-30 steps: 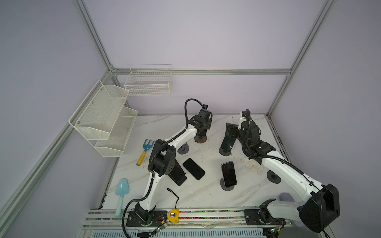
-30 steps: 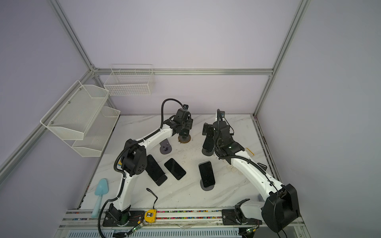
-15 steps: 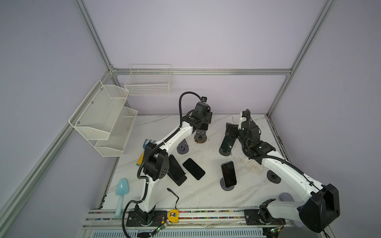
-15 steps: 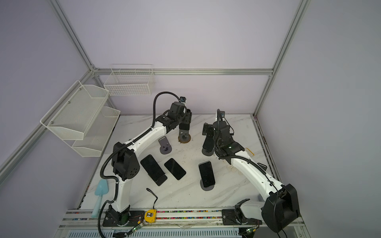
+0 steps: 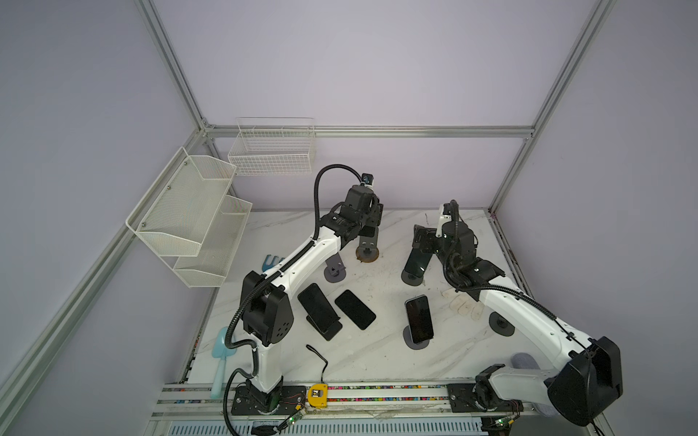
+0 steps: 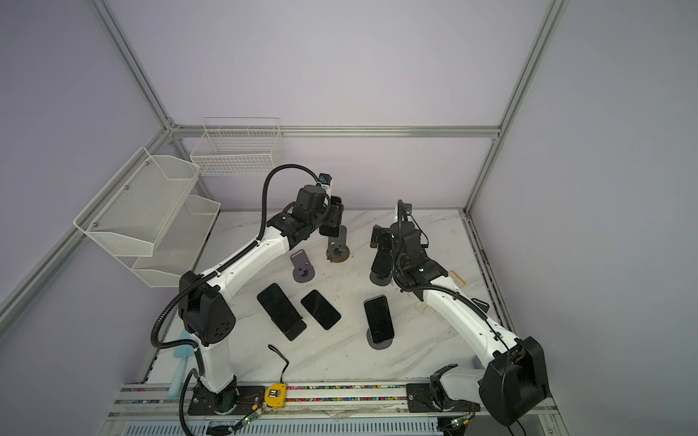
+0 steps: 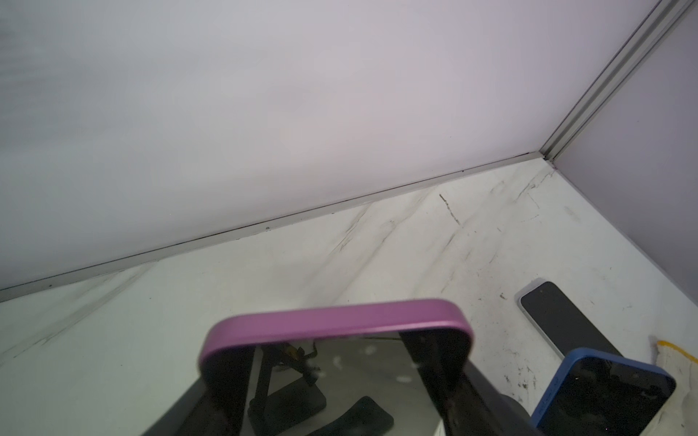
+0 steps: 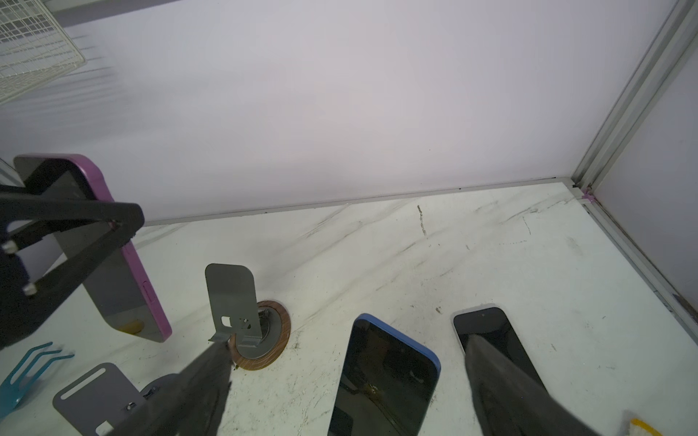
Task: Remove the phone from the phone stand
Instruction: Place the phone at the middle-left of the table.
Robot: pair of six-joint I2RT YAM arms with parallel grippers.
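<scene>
Six phones are showing across the views, and one is in the air. The left gripper is clamping the purple phone and holding it tilted, lifted clear just above and beside the wood-ringed stand. That stand's grey plate is standing bare.

On the right-arm side of the wood-ringed stand, the blue phone is leaning on its own round stand. The right gripper is straddling it with fingers spread wide, touching neither edge. Just past the blue phone, the white-edged phone is lying flat. The wrist views are showing it, while in both top views the right arm is covering it.

From the wood-ringed stand toward the robot's base, three more phones are sitting. One dark phone is leaning on a black stand, a flat phone is lying beside it, and an upright phone is resting on a grey round-based stand.

Five stands are counting clearly, including the empty grey stand just beside the wood-ringed one. A sixth round base is sitting half under the right arm, too hidden to name.

The left arm is cutting off the one blue rake. Pale lumps near the right arm are staying hard to make out.
</scene>
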